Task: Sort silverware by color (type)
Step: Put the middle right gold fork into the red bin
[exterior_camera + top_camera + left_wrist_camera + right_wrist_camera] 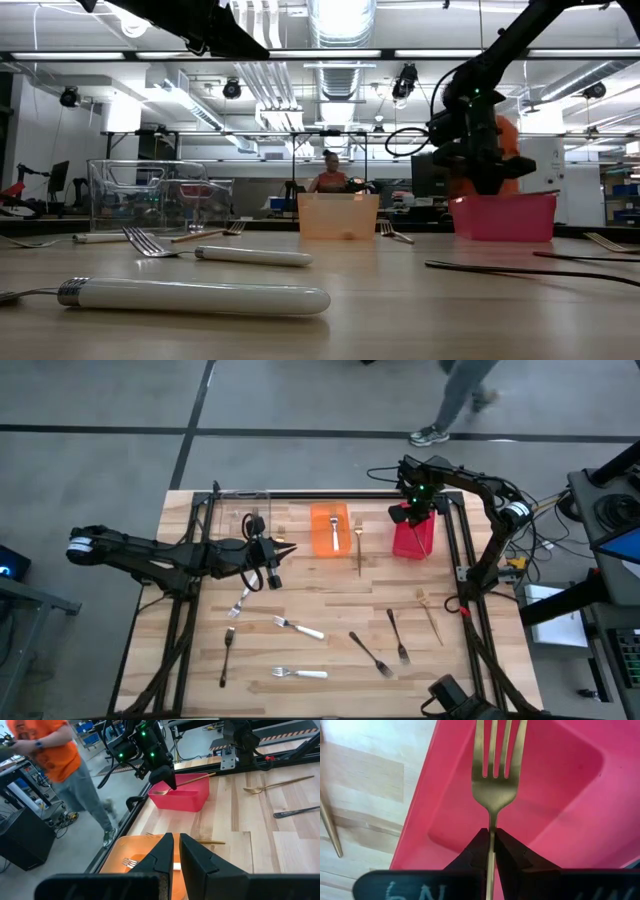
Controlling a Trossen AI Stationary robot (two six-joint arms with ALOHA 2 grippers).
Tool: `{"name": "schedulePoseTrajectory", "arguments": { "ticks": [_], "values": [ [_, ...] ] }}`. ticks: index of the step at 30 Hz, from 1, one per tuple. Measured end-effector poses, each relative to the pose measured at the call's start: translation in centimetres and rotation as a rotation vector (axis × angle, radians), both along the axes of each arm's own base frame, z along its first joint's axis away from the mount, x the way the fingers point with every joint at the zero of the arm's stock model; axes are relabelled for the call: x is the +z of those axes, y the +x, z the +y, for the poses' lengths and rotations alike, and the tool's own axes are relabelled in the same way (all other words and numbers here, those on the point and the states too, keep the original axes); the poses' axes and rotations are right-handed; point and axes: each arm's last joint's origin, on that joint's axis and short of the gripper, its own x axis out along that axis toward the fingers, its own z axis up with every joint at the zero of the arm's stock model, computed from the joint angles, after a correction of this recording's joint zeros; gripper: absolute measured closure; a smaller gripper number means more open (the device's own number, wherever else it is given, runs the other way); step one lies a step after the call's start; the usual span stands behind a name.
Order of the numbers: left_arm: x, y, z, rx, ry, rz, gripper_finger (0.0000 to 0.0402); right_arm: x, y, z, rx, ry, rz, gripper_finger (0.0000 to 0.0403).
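One gold fork (494,785) is pinched by the right gripper (491,851) above the red bin (560,795), far right; the left gripper (176,851), jaws nearly together and empty, hovers by the orange bin (117,857).

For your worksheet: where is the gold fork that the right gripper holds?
In the right wrist view, the gold fork hangs over the red bin, pinched in the right gripper.

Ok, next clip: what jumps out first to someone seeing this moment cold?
The right gripper at the table's far right, shut on a gold fork held over the red bin. Next, the loose forks scattered over the near half of the table, like a white-handled fork. The left gripper hangs near the orange bin, which already holds a white-handled fork.
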Motion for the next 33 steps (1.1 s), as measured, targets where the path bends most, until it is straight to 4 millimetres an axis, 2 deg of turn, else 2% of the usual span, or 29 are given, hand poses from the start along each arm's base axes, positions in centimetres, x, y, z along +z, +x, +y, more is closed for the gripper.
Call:
{"name": "schedulePoseTrajectory", "arguments": {
  "ticks": [33],
  "values": [
    [0.00,0.00,0.00,-0.001,0.004,0.002,0.0388,-0.03,0.03,-0.05,0.023,-0.010,-0.004,0.0390]
  ]
}}
